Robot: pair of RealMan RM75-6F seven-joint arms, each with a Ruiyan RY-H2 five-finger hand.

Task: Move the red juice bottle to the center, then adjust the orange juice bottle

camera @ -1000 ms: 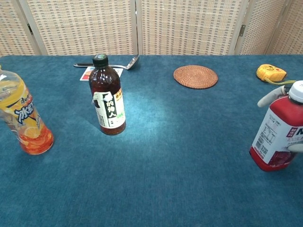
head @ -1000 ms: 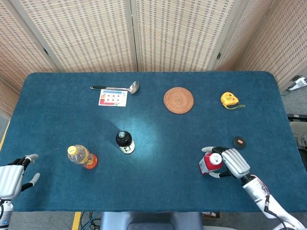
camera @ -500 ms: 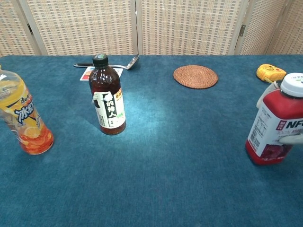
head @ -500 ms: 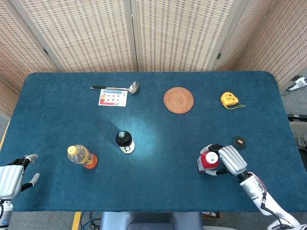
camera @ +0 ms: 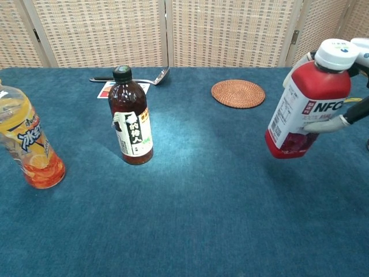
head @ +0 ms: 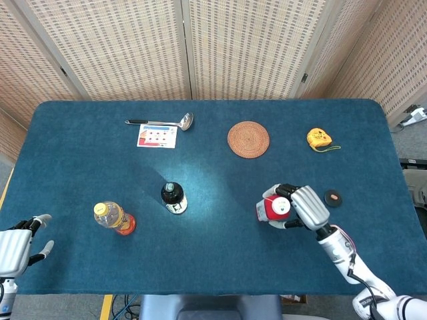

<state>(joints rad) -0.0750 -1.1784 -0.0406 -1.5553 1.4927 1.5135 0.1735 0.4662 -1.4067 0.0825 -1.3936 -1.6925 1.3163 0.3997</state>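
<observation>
The red juice bottle [camera: 307, 104] is now hanging clear of the blue table [head: 220, 260], tilted with its white cap leaning toward the right, where a second ago it was standing on the cloth near the right edge. It is also travelling leftward: in the head view it is sitting further in from that edge than in either earlier picture, roughly below the woven coaster [head: 248, 139] and well apart from it. That means the first part of the task is under way, with the carry toward the middle begun but the bottle not yet set down.

The right hand [head: 301, 207] is gripping the bottle from its right side, fingers wrapping the body and one finger [camera: 330, 123] pressing across the label; the bottle is lying to the left of the palm, toward the centre.

Further out, the dark bottle [camera: 130, 117] is standing upright near the middle, so the landing spot probably needs to stay clear of it. The orange juice bottle [camera: 26, 147] is standing at the left, untouched. The left hand [head: 19, 245] is waiting off the near left corner, fingers spread and holding nothing, unmoved.
</observation>
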